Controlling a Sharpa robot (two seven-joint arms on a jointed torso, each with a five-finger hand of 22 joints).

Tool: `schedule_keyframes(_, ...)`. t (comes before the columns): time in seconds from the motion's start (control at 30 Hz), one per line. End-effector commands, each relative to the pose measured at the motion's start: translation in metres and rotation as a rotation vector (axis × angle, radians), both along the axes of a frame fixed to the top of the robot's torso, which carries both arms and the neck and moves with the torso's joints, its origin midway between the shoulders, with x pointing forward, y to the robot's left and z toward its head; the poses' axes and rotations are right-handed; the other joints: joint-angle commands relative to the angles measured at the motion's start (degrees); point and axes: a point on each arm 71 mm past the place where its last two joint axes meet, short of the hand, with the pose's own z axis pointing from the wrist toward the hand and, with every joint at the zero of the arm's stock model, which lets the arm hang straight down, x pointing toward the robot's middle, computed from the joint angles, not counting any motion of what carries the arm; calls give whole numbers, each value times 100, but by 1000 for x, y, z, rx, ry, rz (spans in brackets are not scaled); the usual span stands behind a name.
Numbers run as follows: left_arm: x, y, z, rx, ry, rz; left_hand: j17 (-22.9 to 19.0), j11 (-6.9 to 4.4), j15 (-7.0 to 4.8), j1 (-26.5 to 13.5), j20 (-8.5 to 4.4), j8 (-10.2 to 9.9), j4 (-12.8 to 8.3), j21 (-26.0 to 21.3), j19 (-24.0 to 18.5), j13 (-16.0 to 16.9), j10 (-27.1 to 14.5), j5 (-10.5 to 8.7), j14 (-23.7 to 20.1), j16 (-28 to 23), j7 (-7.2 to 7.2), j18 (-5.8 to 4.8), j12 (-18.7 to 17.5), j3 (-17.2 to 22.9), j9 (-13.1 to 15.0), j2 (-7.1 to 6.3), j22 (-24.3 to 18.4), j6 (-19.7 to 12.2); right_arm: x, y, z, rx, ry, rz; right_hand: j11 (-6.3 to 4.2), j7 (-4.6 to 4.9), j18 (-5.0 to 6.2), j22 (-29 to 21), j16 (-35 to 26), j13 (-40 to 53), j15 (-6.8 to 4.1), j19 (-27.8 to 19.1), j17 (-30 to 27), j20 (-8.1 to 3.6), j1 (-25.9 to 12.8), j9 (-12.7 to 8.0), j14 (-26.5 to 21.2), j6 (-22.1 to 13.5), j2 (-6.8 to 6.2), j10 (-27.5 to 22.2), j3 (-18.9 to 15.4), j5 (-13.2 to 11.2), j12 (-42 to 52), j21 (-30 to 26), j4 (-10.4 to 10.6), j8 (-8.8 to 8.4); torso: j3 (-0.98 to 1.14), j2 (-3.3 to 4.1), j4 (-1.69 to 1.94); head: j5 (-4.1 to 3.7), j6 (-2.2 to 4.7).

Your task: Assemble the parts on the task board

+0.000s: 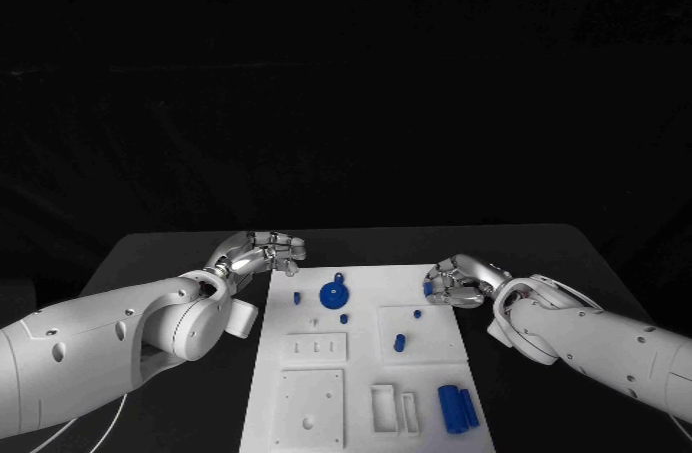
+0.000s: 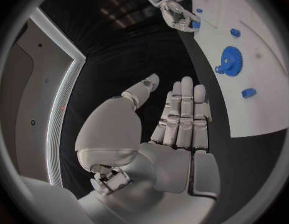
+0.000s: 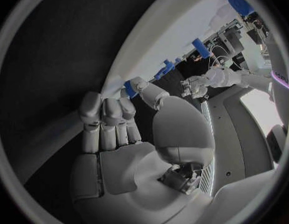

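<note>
The white task board (image 1: 310, 398) lies in the middle of the table. On it are a blue gear (image 1: 335, 294), small blue pegs (image 1: 400, 343) and two blue cylinders (image 1: 456, 408) near the front right. My left hand (image 1: 267, 251) hovers off the board's far left corner with its fingers stretched out (image 2: 182, 119) and nothing in it. My right hand (image 1: 462, 281) is at the board's far right edge, and its thumb and fingertips pinch a small blue part (image 1: 430, 287). That blue part (image 3: 129, 89) sits at the thumb tip of the right hand (image 3: 119, 134).
The board has raised white blocks and frames (image 1: 394, 409) in its near half. Black table (image 1: 173, 258) lies on both sides of the board. In the left wrist view the right hand (image 2: 179, 15) reaches over the board's (image 2: 256, 104) far edge.
</note>
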Motion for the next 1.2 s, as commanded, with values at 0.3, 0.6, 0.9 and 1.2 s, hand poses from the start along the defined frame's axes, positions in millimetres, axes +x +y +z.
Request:
schedule_keyframes(0.3, 0, -4, 1, -4, -3, -30, 10, -6, -11, -52, -29, 54, -2, 38, -29, 13, 16, -7, -18, -18, -40, 54, 6, -4, 6, 63, 43, 86, -1, 5, 2, 20, -24, -42, -69, 92, 701, 89, -35, 44, -70, -5, 19, -13, 44, 90, 11, 347, 3, 80, 260, 173, 59, 7, 25, 100, 3, -3, 1, 6, 4)
schedule_keyframes(0.6, -1, -6, -1, 21, 22, -49, 21, -83, -15, -173, -32, 131, 80, 46, -29, 64, 176, -12, -5, -19, -115, 53, 87, -39, 26, 116, 42, 259, 0, 12, 18, -3, -62, -43, -82, 79, 701, 88, -36, 52, -83, 9, 26, -22, 21, 104, 16, 372, -8, 96, 307, 253, 67, 16, -9, 106, 6, -8, -4, 18, 28)
schedule_keyframes(0.9, -5, -18, -5, 57, 86, -87, 129, -361, -148, -538, -136, 192, 318, 147, 129, 288, 735, -103, 236, 175, -222, 77, 398, -153, 21, 48, 55, 530, 1, 33, 49, -79, -93, -29, -91, 69, 701, 85, -34, 62, -91, 21, 32, -31, 7, 117, 21, 401, -29, 112, 328, 210, 76, 22, -36, 117, 4, -41, -21, 28, 108)
schedule_keyframes(1.2, -8, -33, -7, 113, 140, -100, 237, -453, -241, -698, -233, 191, 461, 261, 242, 425, 894, -196, 329, 389, -270, 68, 522, -186, 4, -14, 84, 656, -7, 72, 68, -211, -105, -7, -105, 55, 701, 75, -39, 65, -103, 38, 35, -38, -3, 135, 28, 438, -83, 120, 430, 112, 76, 18, -29, 124, 7, -129, -40, 83, 118)
